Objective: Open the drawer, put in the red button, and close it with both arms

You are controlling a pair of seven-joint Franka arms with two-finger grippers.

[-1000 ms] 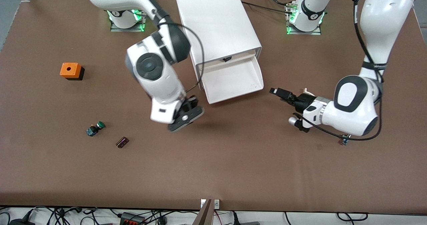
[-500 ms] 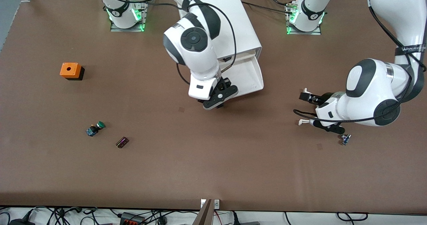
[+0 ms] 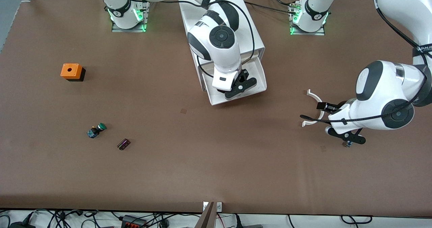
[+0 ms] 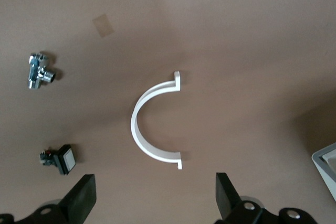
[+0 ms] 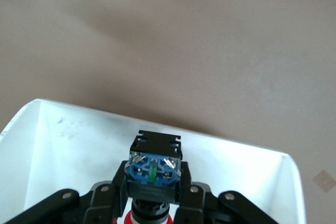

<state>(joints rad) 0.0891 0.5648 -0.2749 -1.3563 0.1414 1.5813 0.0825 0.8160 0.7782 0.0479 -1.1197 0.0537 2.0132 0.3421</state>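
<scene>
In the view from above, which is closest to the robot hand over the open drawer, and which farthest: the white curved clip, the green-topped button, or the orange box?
From the right gripper over the drawer:
1. White curved clip, toward the left arm's end.
2. Green-topped button, toward the right arm's end, nearer the camera.
3. Orange box, toward the right arm's end.

red button [image 5: 153,169] over drawer [image 3: 258,73] (open) — held

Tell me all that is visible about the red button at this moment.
The red button has a black and blue body with clear parts and a small green mark; only an edge of its red cap shows below. The right gripper is shut on it and holds it in the air over the open white drawer, not touching the tray.
</scene>
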